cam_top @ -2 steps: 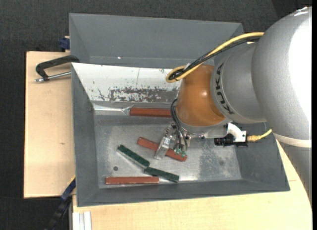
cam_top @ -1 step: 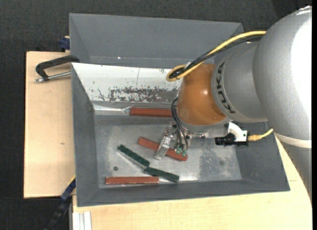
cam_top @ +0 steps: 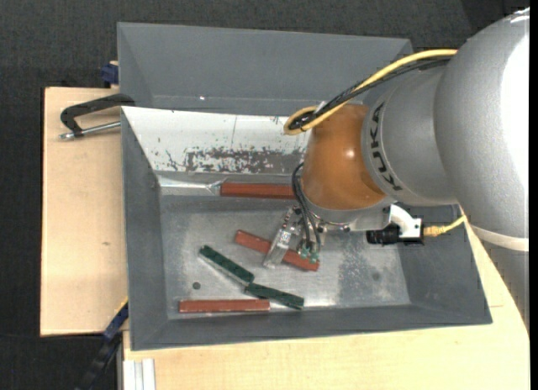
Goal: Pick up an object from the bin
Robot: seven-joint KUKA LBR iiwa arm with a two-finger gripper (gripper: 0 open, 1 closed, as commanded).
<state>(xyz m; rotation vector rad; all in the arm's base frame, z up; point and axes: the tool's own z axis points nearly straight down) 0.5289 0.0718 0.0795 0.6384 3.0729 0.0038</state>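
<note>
Camera view looks down on the gripper (cam_top: 290,247), low over a short red-brown stick (cam_top: 249,240) in the middle of the bin (cam_top: 370,277). Whether it grips the stick, I cannot tell. A dark green stick (cam_top: 225,264) lies near, and a long red-brown stick (cam_top: 223,304) lies by the front wall
</note>
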